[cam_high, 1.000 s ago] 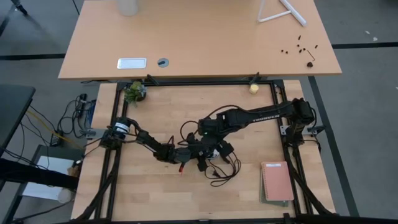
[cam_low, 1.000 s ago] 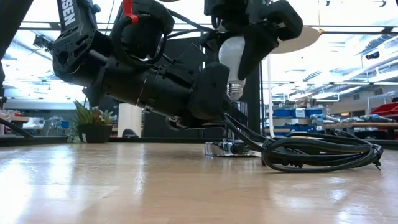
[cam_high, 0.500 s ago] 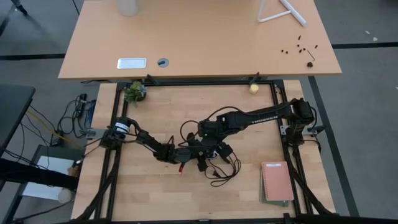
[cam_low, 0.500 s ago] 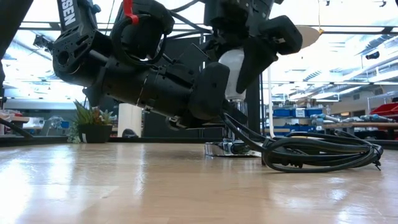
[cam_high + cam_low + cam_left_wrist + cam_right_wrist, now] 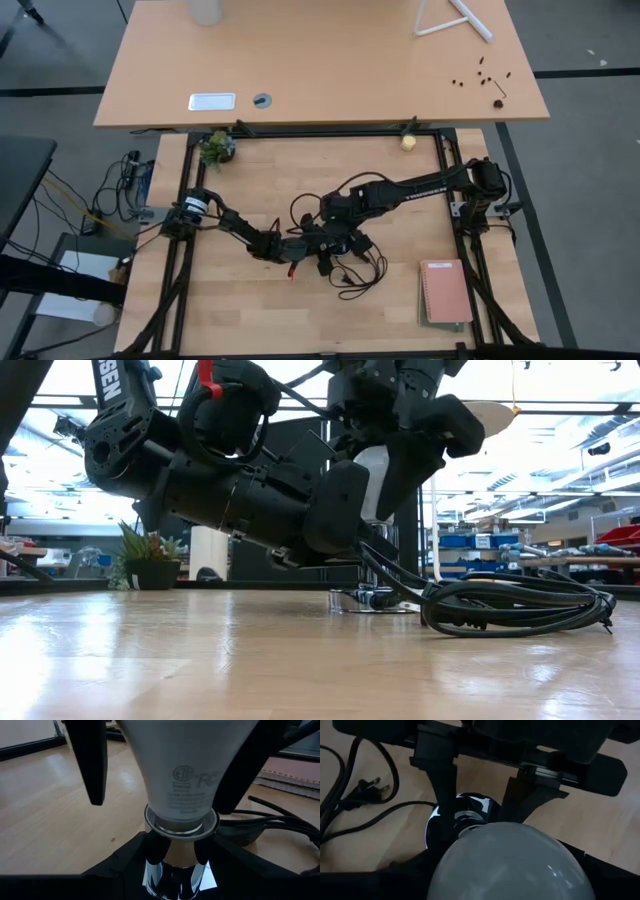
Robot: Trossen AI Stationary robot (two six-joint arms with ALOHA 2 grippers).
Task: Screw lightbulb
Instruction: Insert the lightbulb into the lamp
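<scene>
lightbulb (image 5: 187, 775) seated in socket (image 5: 175, 870), fingers (image 5: 90, 765) flanking

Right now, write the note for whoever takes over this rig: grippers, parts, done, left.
Right gripper: shut on the lightbulb, holding it upright at mid-table.
Left gripper: shut on the shiny socket, steadying it on the table.
The bulb's screw base sits at the socket's mouth, directly above it; how far the thread has gone in cannot be seen.
The black cord lies coiled beside the socket, its plug loose on the wood.
Done: bulb picked up, aligned, brought to the socket.
Left: turn it home, release both.
</scene>
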